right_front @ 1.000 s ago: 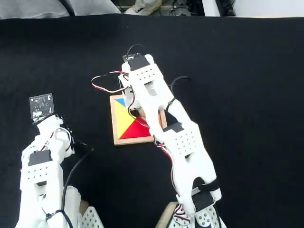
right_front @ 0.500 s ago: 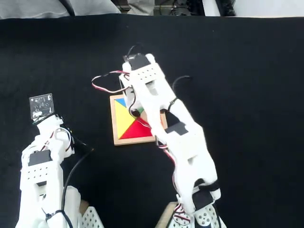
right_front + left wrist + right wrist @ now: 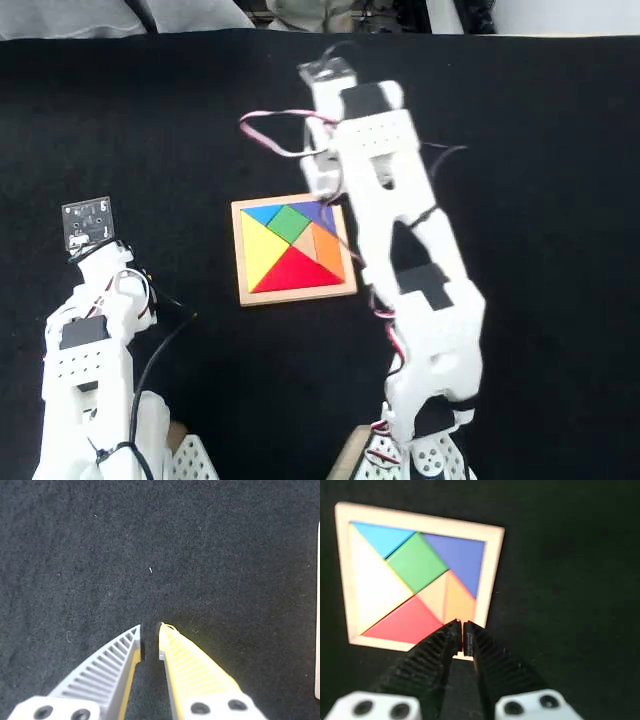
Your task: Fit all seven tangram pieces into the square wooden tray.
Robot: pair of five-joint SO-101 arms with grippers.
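At 8 o'clock the left gripper [image 3: 150, 632] hangs over black cloth [image 3: 100, 555], its fingers nearly touching and empty. At the centre lies the tray [image 3: 238, 255], filled flush: yellow triangle [image 3: 258, 255], red triangle [image 3: 298, 270], green square [image 3: 291, 222], blue triangle [image 3: 263, 212], purple piece [image 3: 322, 213], orange piece [image 3: 328, 250], tan triangle [image 3: 306, 238]. The right gripper [image 3: 461, 626], pressed together and empty, has swung off the tray toward 12 o'clock, uncovering it.

Wooden tray [image 3: 238, 255] on black table [image 3: 540, 200].
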